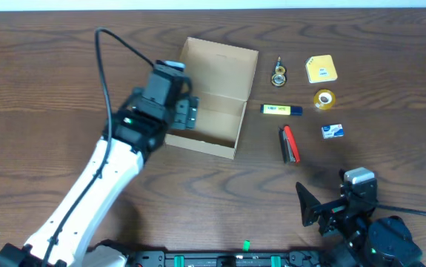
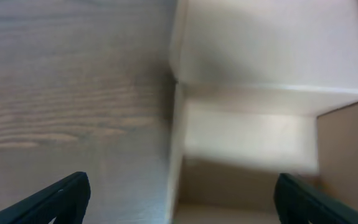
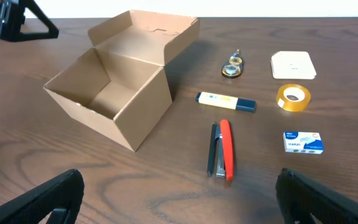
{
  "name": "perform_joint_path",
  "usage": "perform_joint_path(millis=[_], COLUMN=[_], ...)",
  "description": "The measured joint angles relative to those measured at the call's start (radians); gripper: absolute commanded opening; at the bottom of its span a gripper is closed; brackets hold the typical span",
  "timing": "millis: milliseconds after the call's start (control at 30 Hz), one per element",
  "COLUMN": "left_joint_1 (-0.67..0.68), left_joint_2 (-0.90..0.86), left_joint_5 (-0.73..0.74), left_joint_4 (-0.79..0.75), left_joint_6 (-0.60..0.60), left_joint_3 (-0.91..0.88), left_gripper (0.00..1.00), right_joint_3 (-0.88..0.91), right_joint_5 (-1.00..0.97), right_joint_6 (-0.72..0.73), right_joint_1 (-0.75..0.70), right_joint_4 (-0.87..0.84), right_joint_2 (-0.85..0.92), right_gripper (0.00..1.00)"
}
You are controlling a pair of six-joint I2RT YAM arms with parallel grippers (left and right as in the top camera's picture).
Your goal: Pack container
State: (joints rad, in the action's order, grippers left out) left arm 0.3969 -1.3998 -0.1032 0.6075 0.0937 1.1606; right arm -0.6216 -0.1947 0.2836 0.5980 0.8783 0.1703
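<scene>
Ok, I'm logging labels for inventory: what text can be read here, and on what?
"STAPLES": small white-and-blue cardboard box.
Yellow marker with dark blue cap: print too small.
Yellow square box: label blurred.
Tan cardboard container: none seen.

Small plain tan cardboard container (image 1: 214,119), rectangular, standing upright and open near the middle of the dark wooden worktop (image 1: 42,67); hinged flap lid (image 1: 221,65) tipped back at the far side, bare inner floor showing.
</scene>
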Motion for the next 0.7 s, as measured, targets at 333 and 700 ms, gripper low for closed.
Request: perform_joint_path(millis=[333, 700], left_joint_1=[-0.111, -0.109], left_joint_2=[-0.142, -0.261], left_joint_5=[0.224, 0.273], left_joint_4=[-0.007, -0.043], left_joint_6=[-0.120, -0.080], left_joint_3=[-0.027, -0.040], left_gripper=[0.87, 0.45], right_joint_3=[0.000, 0.000], right_joint_5=[0.000, 0.000], right_joint_6=[0.000, 0.000], right_joint_1=[0.000, 0.000], right_joint_4=[0.000, 0.000], right_joint_2=[0.000, 0.000], right_gripper=[0.99, 0.99])
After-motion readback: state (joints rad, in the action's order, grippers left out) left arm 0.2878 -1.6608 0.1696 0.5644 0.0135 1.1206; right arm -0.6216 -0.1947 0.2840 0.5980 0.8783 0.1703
